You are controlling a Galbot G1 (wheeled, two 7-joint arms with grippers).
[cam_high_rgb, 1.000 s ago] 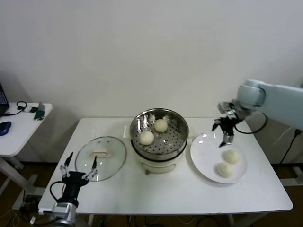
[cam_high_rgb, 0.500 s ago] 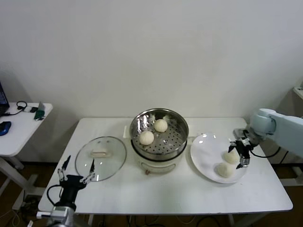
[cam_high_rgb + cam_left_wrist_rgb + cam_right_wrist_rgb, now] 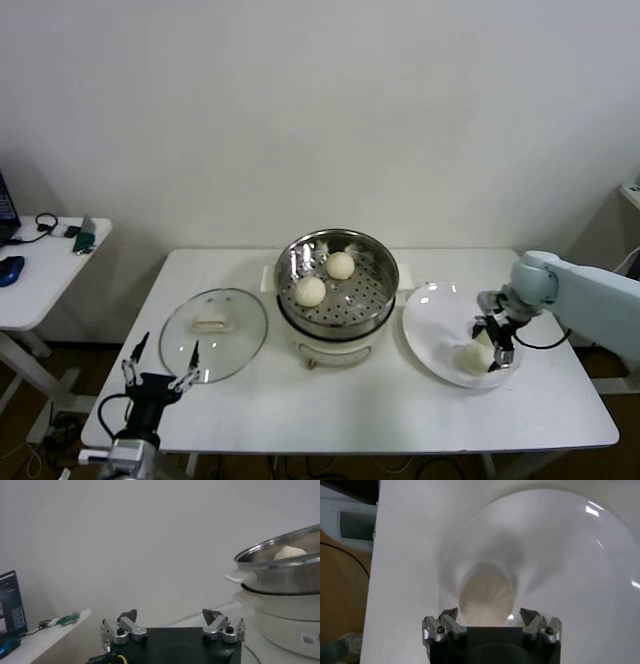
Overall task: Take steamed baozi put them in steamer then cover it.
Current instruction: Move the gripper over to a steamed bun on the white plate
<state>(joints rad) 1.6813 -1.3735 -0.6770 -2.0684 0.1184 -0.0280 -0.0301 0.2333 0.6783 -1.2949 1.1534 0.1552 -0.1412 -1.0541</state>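
The steel steamer (image 3: 372, 300) stands mid-table with two baozi (image 3: 310, 291) on its perforated floor; the left wrist view shows its rim (image 3: 280, 562) and one bun (image 3: 290, 553). My right gripper (image 3: 495, 341) is low over the white plate (image 3: 430, 325), open. In the right wrist view a baozi (image 3: 485, 596) lies on the plate (image 3: 560, 555) just ahead of that gripper (image 3: 490, 615), between its spread fingertips. One baozi (image 3: 468, 358) shows beside it in the head view. The glass cover (image 3: 235, 345) lies flat left of the steamer. My left gripper (image 3: 160, 362) (image 3: 170, 617) waits open at the table's front left.
A small side table (image 3: 45, 275) at far left carries a dark mouse, cables and a laptop edge. The white work table (image 3: 350, 415) has a bare strip along its front. A plain wall rises behind.
My right gripper has come from above the plate's far edge down and forward onto the buns on the plate. The left gripper has sunk slightly at the table's front.
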